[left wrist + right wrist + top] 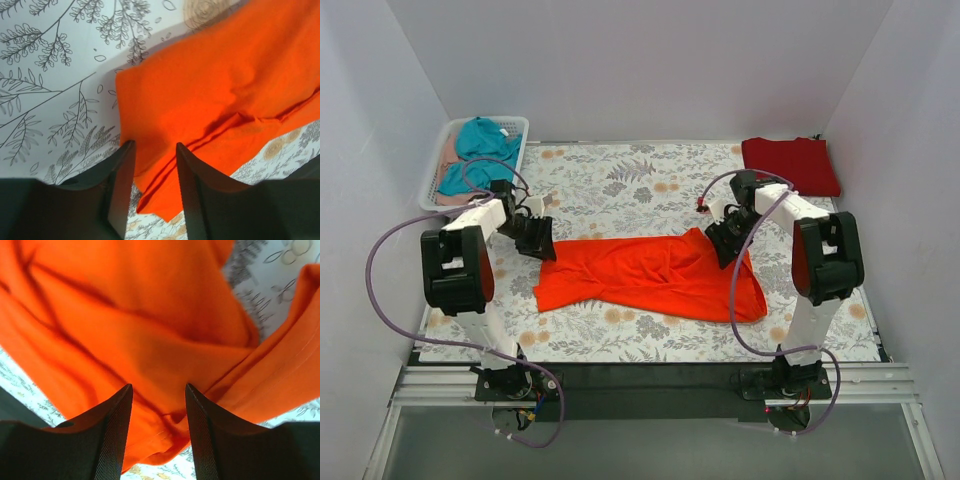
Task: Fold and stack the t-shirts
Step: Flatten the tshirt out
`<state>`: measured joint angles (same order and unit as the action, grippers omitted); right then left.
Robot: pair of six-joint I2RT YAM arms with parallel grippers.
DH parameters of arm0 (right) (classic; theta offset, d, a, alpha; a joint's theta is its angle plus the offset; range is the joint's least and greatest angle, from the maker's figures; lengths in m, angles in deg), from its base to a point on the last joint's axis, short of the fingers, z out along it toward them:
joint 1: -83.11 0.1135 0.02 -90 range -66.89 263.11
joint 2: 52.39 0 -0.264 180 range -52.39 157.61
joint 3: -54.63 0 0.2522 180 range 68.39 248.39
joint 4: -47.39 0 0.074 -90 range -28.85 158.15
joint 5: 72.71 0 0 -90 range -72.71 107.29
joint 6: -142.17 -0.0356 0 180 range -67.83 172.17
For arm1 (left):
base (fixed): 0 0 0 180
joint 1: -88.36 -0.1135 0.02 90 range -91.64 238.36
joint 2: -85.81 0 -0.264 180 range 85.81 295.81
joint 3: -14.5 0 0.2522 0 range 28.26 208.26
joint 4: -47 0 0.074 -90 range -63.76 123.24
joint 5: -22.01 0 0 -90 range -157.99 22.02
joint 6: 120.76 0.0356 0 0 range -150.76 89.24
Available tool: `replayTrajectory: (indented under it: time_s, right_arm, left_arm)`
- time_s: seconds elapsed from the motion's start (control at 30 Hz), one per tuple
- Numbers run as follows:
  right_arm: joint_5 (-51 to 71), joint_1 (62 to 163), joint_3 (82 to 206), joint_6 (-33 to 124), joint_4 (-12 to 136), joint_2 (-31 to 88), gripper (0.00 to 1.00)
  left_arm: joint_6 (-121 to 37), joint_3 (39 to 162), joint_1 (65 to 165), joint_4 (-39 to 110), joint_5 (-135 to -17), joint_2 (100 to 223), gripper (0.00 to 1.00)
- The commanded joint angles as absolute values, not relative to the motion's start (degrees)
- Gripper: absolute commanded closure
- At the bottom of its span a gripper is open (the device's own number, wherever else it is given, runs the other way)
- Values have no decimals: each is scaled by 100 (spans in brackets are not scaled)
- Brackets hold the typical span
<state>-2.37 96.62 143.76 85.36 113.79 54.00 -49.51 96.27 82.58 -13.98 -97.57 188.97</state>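
the table under a pale cloth printed with leaves and flowers (650, 175) carries everything. the bright orange-red cotton t-shirt (650, 275) lies across its middle as a long rumpled band. it seems to be folded once lengthwise but is not squared up, so by my reading it needs more folds and then a move onto the pile. the darker crimson t-shirt (790, 165) sits folded flat at the far right corner, so one of the two looks done. bare cloth between the shirts and along the far side leaves room to work, while the white plastic basket (438, 165) fills the far left corner. the left gripper (542, 245) hovers at the band's left end and the right gripper (725, 245) at its right end, each with jaws apart and nothing pinched.
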Motion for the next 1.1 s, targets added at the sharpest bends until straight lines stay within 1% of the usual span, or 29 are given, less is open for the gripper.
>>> replayTrajectory:
  time_s: [0.0,0.07,0.1,0.2,0.37,0.43,0.5,0.6,0.9,1.07]
  right_arm:
    - [85,9646,14940,8311,11151,5808,48]
    - [121,9629,15117,8293,11221,6002,47]
    - [60,9603,15257,8389,11326,5985,45]
    - [-72,9480,15259,8854,11835,5687,40]
    - [-274,9339,14855,9592,12662,4852,42]
    - [-319,9330,14636,9690,12698,4536,43]
    - [-196,9365,14424,9726,12715,4473,44]
    - [15,9356,14248,9778,12698,4552,44]
    - [296,9356,14284,9717,12321,5272,44]
    - [385,9356,14213,9770,12206,5448,44]
  left_arm:
    - [-5509,9752,8291,-1036,-9604,19153,66]
    - [-5616,9830,8291,-982,-9480,19321,68]
    - [-5660,9874,8291,-991,-9418,19443,69]
    - [-5660,9998,8300,-1026,-9400,19506,70]
    - [-5573,10165,8291,-1220,-9523,19410,70]
    - [-5520,10139,8291,-1228,-9514,19287,70]
    - [-5485,10095,8291,-1290,-9532,19199,70]
    - [-5476,10024,8291,-1299,-9549,19084,69]
    - [-5511,9866,8283,-1281,-9497,18935,69]
    - [-5476,9770,8291,-1273,-9444,18865,68]
